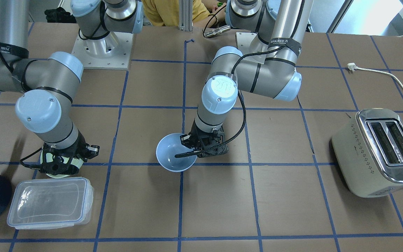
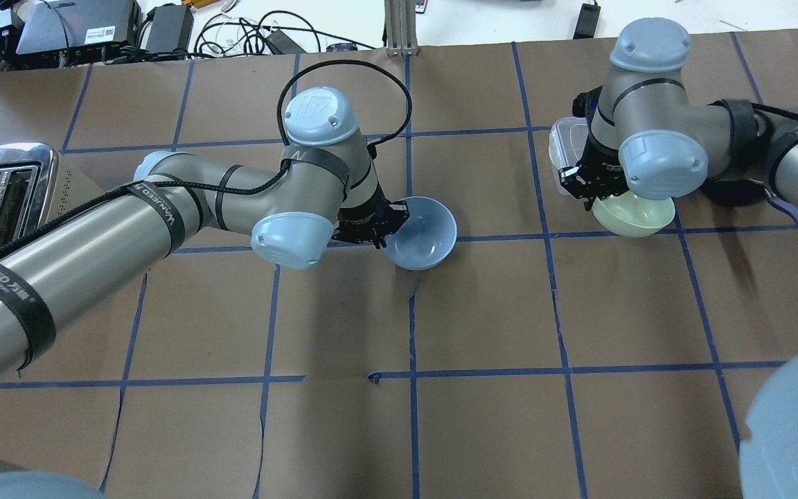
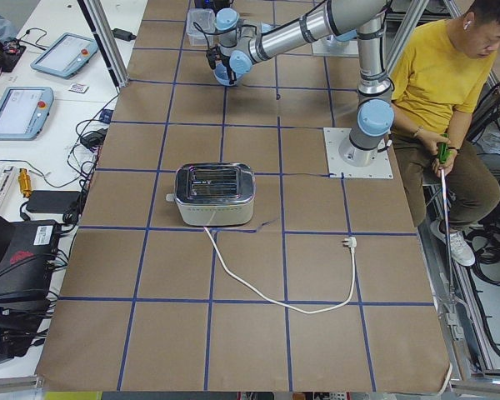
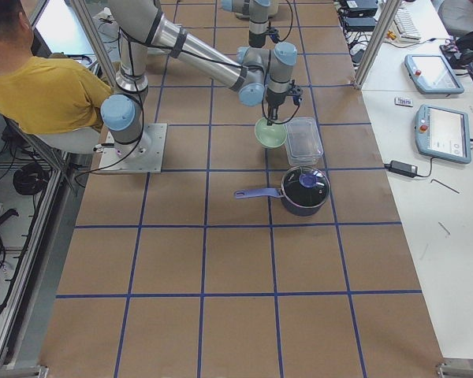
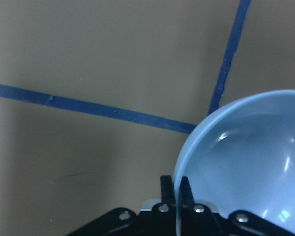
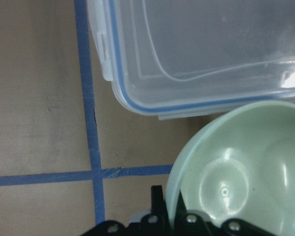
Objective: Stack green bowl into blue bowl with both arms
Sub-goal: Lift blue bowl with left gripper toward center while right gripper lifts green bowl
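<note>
Right gripper (image 6: pixel 168 202) pinches green bowl (image 6: pixel 236 167) (by its rim).

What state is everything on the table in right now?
blue bowl, held at rim
green bowl, held at rim
left gripper, jaws shut on blue bowl
right gripper, jaws shut on green bowl
clear container, lid on
toaster, unplugged, slots empty

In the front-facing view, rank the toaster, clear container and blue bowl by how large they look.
1. toaster, largest
2. clear container
3. blue bowl, smallest
The differences are plain.
</note>
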Tool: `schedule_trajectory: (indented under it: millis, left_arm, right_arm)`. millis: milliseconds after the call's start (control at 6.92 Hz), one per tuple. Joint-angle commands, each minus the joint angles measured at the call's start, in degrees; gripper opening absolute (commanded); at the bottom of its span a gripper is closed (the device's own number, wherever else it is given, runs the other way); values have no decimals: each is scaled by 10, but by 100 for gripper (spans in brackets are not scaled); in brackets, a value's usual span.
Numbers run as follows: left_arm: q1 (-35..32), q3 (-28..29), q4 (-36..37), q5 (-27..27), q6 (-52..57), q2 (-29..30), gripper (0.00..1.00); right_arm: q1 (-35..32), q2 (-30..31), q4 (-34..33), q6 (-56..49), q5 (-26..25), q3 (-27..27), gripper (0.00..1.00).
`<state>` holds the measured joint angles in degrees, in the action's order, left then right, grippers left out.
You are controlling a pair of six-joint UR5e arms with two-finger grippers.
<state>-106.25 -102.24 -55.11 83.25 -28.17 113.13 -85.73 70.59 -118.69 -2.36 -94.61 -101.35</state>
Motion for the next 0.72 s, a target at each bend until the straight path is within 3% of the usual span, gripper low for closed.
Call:
schedule_trajectory:
  millis: [0, 145, 289, 434, 578]
  left_arm:
    - [1, -4, -1, 3, 6, 1, 28]
    - [1, -2, 0, 4, 0, -7, 70]
    - [5, 7, -1, 6, 7, -19, 81]
    - [35, 19, -10, 26, 21, -33, 81]
    - [71, 29, -66, 38, 130, -65, 84]
  right_arm:
    - [-18, 16, 0, 25, 1, 12, 0]
    - [-40, 17, -13, 78, 1, 12, 0]
    - [-51, 13, -20, 83, 0, 24, 0]
    - [-59, 13, -18, 86, 0, 34, 0]
    - [-82, 12, -22, 97, -16, 35, 0]
